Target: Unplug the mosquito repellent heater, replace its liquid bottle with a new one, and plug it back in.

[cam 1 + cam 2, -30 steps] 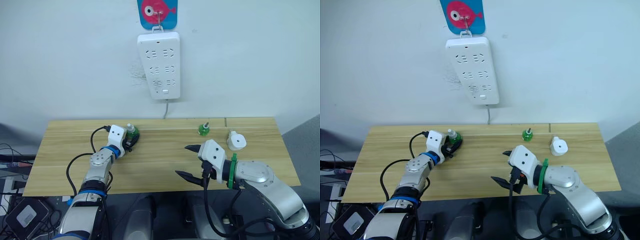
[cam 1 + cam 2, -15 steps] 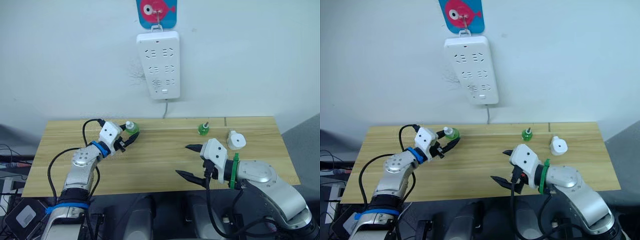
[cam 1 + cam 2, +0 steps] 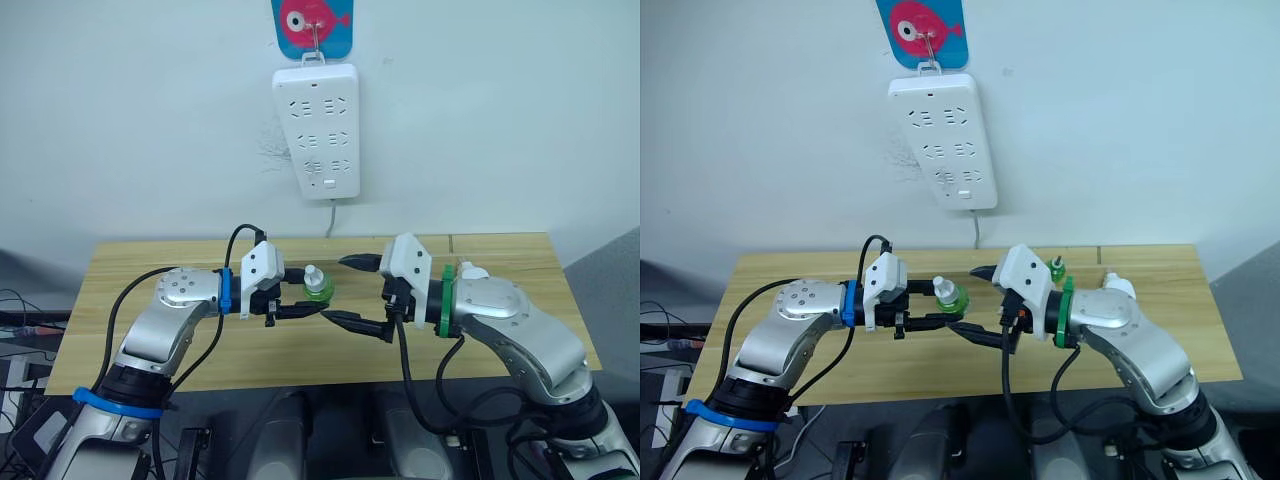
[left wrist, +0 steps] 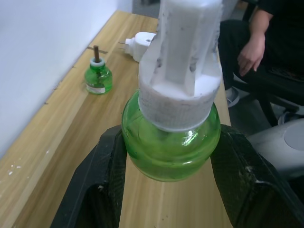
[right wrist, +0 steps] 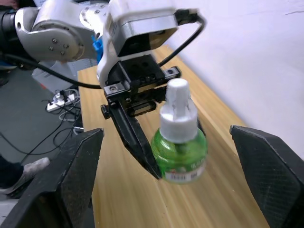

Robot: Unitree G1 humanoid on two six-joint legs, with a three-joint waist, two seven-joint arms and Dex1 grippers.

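Observation:
My left gripper (image 3: 308, 300) is shut on a green liquid bottle (image 3: 316, 286) with a white cap, held upright above the middle of the table. My right gripper (image 3: 353, 292) is open just to the right of it, one finger toward the back and one toward the front, not touching the bottle (image 5: 179, 142). A second green bottle (image 3: 1056, 267) with a bare dark wick stands at the back of the table. The white mosquito repellent heater (image 3: 1119, 287) lies unplugged at the back right, partly behind my right arm; its prongs show in the left wrist view (image 4: 141, 41).
The white power strip (image 3: 317, 130) hangs on the wall above the wooden table (image 3: 130, 290), under a fish sign, with its sockets free. A seated person's hand (image 4: 249, 51) shows beyond the table's right end. Cables lie on the floor at the left.
My left arm lifted the capped bottle from the back left of the table and carried it right to the centre. My right gripper rose and moved left to meet it, still open.

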